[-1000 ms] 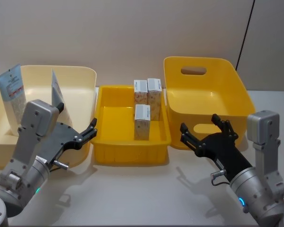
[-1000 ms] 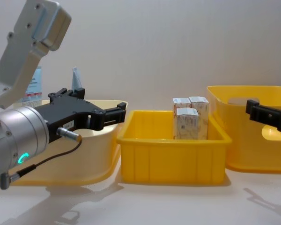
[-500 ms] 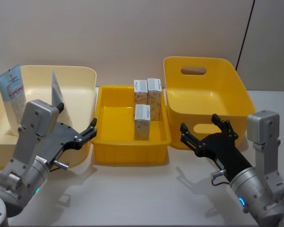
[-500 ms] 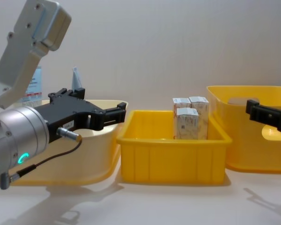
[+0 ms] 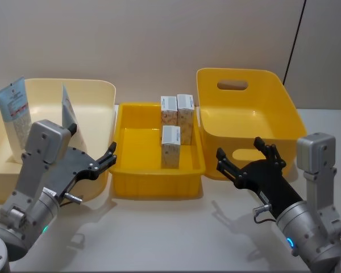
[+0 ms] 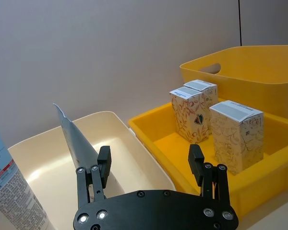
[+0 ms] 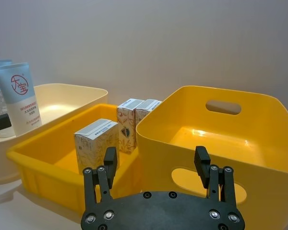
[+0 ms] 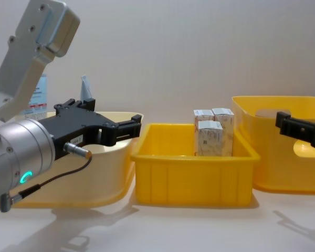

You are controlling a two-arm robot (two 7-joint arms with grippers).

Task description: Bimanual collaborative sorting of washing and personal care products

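Three small white-beige cartons with an orange pattern stand upright in the yellow middle tray (image 5: 137, 186): two side by side at the back (image 5: 169, 111) (image 5: 186, 112) and one in front (image 5: 171, 147). Two light-blue and white squeeze tubes (image 5: 13, 116) (image 5: 68, 111) lean upright in the cream bin (image 5: 96, 91) on the left. My left gripper (image 5: 104, 161) hovers open at that bin's near right corner, holding nothing. My right gripper (image 5: 238, 150) is open and empty in front of the large yellow bin (image 5: 244, 122) on the right. Both point toward the tray.
The three containers stand in a row along the back of the white table, close to a plain wall. The large yellow bin has handle cutouts (image 5: 232, 85) in its walls. Bare tabletop lies in front of the containers, under both arms.
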